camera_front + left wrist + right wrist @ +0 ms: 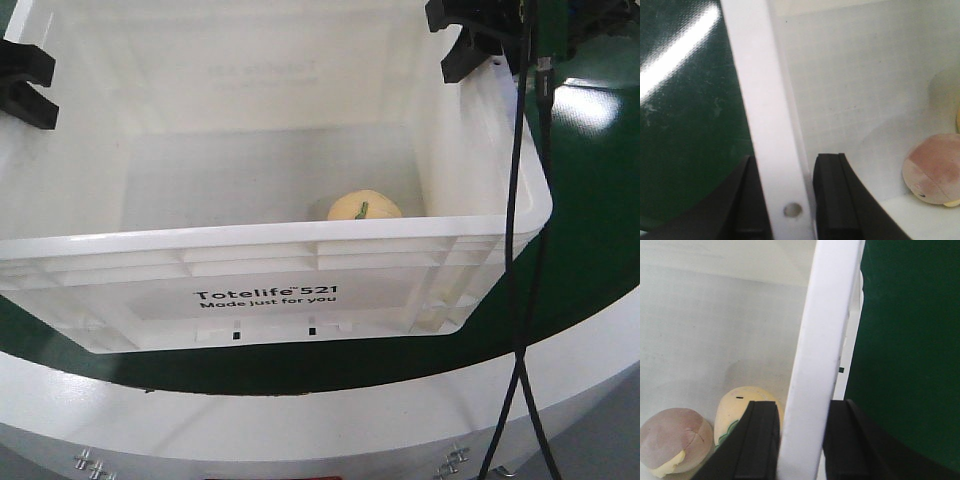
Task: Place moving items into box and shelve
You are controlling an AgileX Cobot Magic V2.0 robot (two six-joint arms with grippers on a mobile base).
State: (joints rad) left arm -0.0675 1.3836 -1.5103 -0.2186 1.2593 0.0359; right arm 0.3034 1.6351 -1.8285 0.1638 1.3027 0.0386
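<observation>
My left pincer and right pincer clamp opposite walls of the large white ribbed plastic tote. I judge it stiff, light and slick. The yellow-orange toy ball and pinkish toy ball lie inside.

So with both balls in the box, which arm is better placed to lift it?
Neither alone. The left gripper straddles the left wall of the box, and the right gripper straddles its right wall, jaws on either side. A two-arm lift looks best.

The white box stands open. Inside, a yellow ball with a green mark lies beside a pink ball.
</observation>
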